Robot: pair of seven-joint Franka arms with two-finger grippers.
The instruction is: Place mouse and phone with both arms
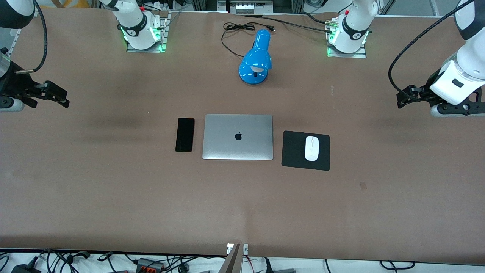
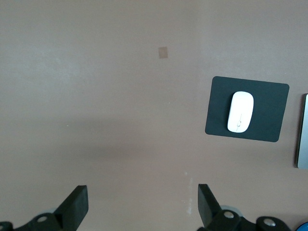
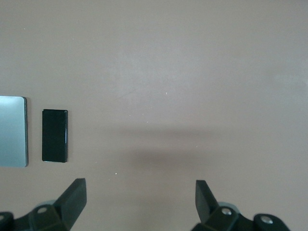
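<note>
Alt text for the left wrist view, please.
A white mouse lies on a black mouse pad on a brown table, beside a laptop's edge. The left gripper hangs open above bare table, holding nothing.

Phone point(image 3: 54, 135) lies just beside laptop point(image 3: 13, 131); right gripper point(image 3: 139, 204) fingers point(image 3: 74, 195) spread apart

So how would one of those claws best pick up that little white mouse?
Probably straight down from above, fingers closing across the mouse's narrow width at its middle. It lies flat on the mouse pad, long and rounded, so the long sides give the surest hold. The open left gripper is nearest.
</note>
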